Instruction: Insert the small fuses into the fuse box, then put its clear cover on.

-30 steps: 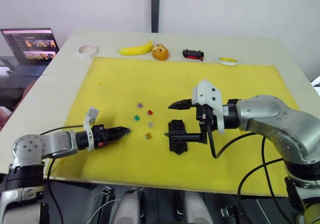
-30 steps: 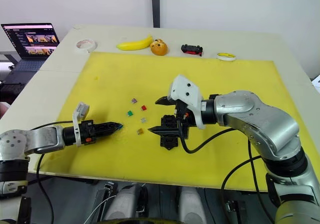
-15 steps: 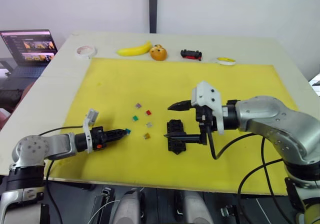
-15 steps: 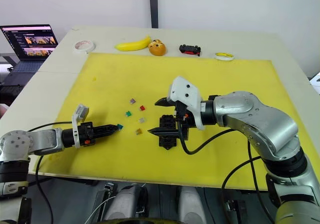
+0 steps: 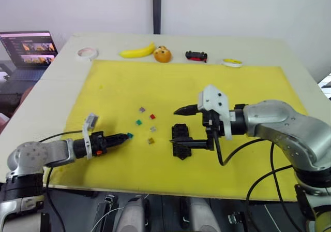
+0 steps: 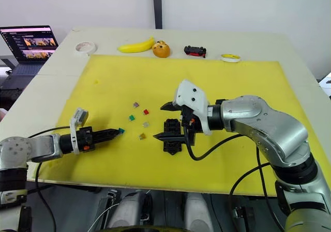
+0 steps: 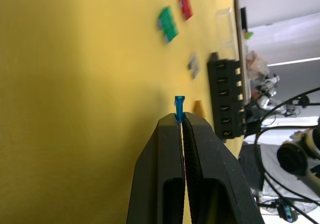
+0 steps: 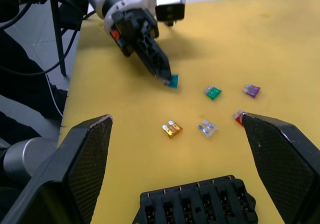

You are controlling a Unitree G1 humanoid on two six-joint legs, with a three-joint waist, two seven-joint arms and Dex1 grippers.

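Yellow matting (image 5: 248, 87) covers the pale table (image 5: 289, 51) on which I work. My left gripper (image 5: 125, 136) is clenched on a blue fuse (image 5: 130, 135), which juts from the closed fingertips (image 7: 181, 126) just above the mat. My right gripper (image 5: 177, 124) is spread wide, one finger (image 5: 185, 109) farther back and the other (image 5: 192, 141) in front over the fuse box (image 5: 181, 141), grasping nothing. I see the fuse box lying near the mat's front middle, its slots facing up. Between my two grippers lie the loose fuses: an amber fuse (image 5: 151, 140) nearest the box, a grey fuse (image 5: 153, 129) beside it, a green fuse (image 5: 138, 122), a red fuse (image 5: 152, 116) and a purple fuse (image 5: 142, 109) farthest back. I find the clear cover (image 7: 226, 26) in my left wrist view, beyond the far end of the box. Along the table's far edge I see a tape roll (image 5: 87, 52), a banana (image 5: 136, 51), an orange toy (image 5: 162, 54), a toy car (image 5: 196, 56) and a yellow ring (image 5: 232, 62). A laptop (image 5: 28, 49) stands off the table's left.
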